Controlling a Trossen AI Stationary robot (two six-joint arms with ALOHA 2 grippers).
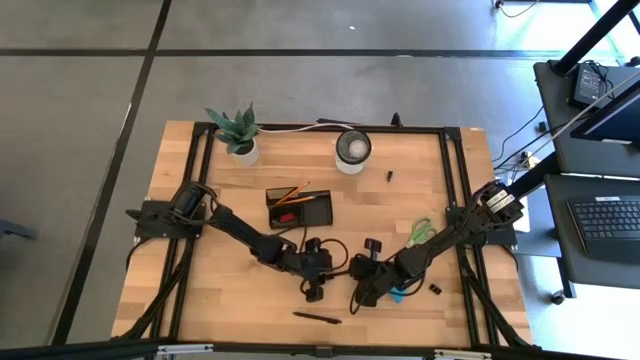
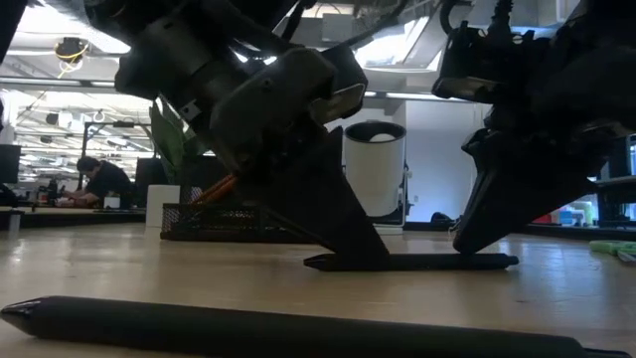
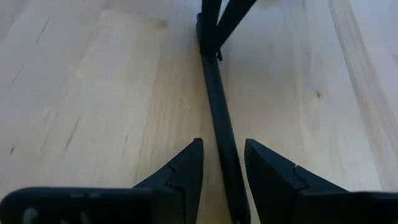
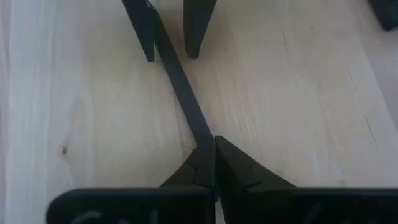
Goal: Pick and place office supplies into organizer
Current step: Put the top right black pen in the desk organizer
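A black pen [image 2: 417, 263] lies flat on the wooden table near its front edge, between my two grippers. My right gripper [image 4: 214, 144] is shut just over one end of it. My left gripper [image 3: 222, 163] is open at the pen's other end, one finger on each side of the shaft [image 3: 219, 118], with its tips down at the table. The black organizer [image 1: 299, 208] stands farther back and holds orange pencils and a red eraser. A second black pen [image 1: 318, 317] lies by the front edge. Green-handled scissors [image 1: 420, 232] lie to the right. My right gripper has its two closed fingertips just over the pen's end [image 4: 202, 132]. The fingers slant down from the table's right side, roughly in line with the pen. The pen stays flat on the table [image 2: 467, 263].
A white-rimmed cup [image 1: 353, 150] and a potted plant [image 1: 237, 132] stand at the far edge. A blue sticky-note pad [image 1: 401, 292] lies partly under my right arm, and small black clips [image 1: 435, 289] lie beside it. Bare wood lies at the front left.
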